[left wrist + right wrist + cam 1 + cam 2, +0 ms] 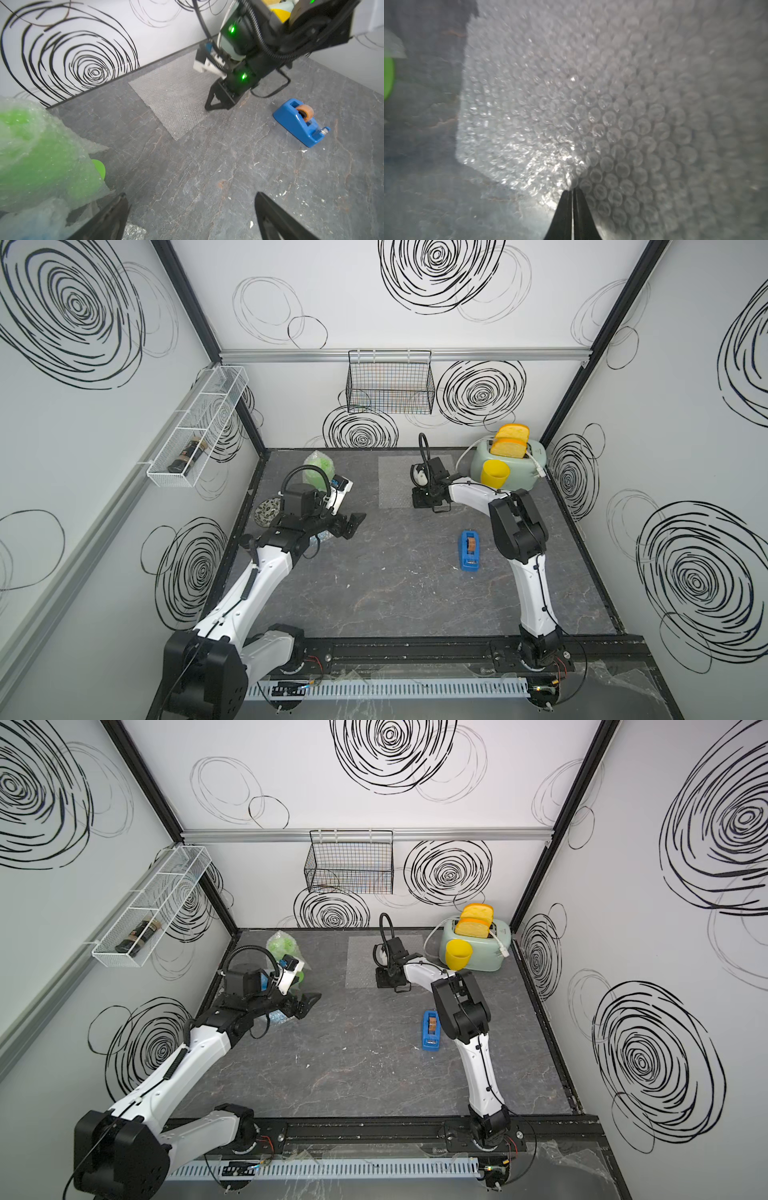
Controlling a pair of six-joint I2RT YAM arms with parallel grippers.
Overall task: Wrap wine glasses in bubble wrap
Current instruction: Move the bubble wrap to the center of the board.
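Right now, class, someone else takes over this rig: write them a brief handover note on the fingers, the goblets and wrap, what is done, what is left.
Left gripper: fingers open, empty, beside the wrapped green goblet.
Right gripper: fingers shut on an edge of the flat bubble wrap sheet.
Done: green goblet wrapped. A bluish bundle next to it looks wrapped too; cannot confirm.
Left: yellow goblet, bare, in front of the toaster. Tape dispenser untouched.
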